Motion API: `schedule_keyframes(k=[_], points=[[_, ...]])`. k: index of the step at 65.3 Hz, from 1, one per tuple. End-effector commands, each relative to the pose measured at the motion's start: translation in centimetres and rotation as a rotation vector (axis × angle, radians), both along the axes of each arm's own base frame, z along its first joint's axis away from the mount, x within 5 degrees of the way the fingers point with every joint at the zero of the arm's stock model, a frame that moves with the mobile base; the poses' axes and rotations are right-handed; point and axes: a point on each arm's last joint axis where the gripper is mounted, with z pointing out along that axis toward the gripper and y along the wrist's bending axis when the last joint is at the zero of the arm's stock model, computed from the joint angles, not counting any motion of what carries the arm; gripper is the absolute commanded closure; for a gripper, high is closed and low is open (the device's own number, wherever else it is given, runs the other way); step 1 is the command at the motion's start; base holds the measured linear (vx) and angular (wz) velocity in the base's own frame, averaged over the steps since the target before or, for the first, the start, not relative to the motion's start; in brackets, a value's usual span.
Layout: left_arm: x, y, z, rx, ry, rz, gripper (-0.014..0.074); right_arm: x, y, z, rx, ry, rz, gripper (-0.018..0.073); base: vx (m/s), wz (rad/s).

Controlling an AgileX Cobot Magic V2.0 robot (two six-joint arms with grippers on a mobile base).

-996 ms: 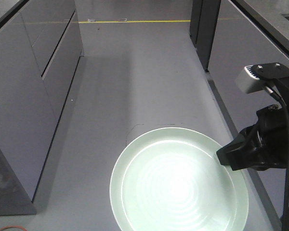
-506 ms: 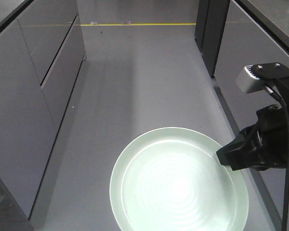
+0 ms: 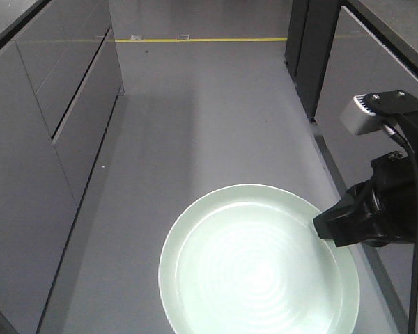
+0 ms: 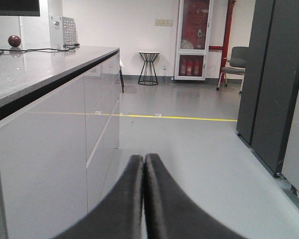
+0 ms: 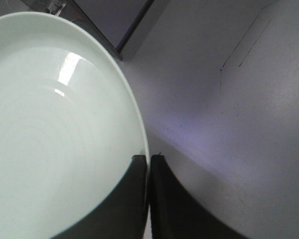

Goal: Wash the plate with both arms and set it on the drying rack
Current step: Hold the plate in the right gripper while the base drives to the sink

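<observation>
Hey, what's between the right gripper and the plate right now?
Nothing: the right gripper pinches the plate rim directly, one finger each side, shown in the right wrist view.

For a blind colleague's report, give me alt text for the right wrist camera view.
The right black gripper clamps the rim of a round, pale mint-green plate, which fills the left side. Beyond lies grey floor, with a grey cabinet corner at top.
</observation>
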Motion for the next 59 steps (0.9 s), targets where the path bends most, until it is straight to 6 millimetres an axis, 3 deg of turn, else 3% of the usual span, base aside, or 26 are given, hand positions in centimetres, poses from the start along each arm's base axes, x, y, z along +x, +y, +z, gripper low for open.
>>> schedule_keyframes(k=[1,59], points=[[-0.31,-0.02,1.66,-0.002,-0.117,-0.003,0.0603,-0.26,0.16,1.35,0.051,-0.061,-0.003,0.0568,0.23,0.01],[-0.31,-0.02,1.66,-0.002,-0.117,-0.003,0.0603,-0.26,0.16,1.35,0.051,-0.061,-0.003,0.0568,0.25,0.02]])
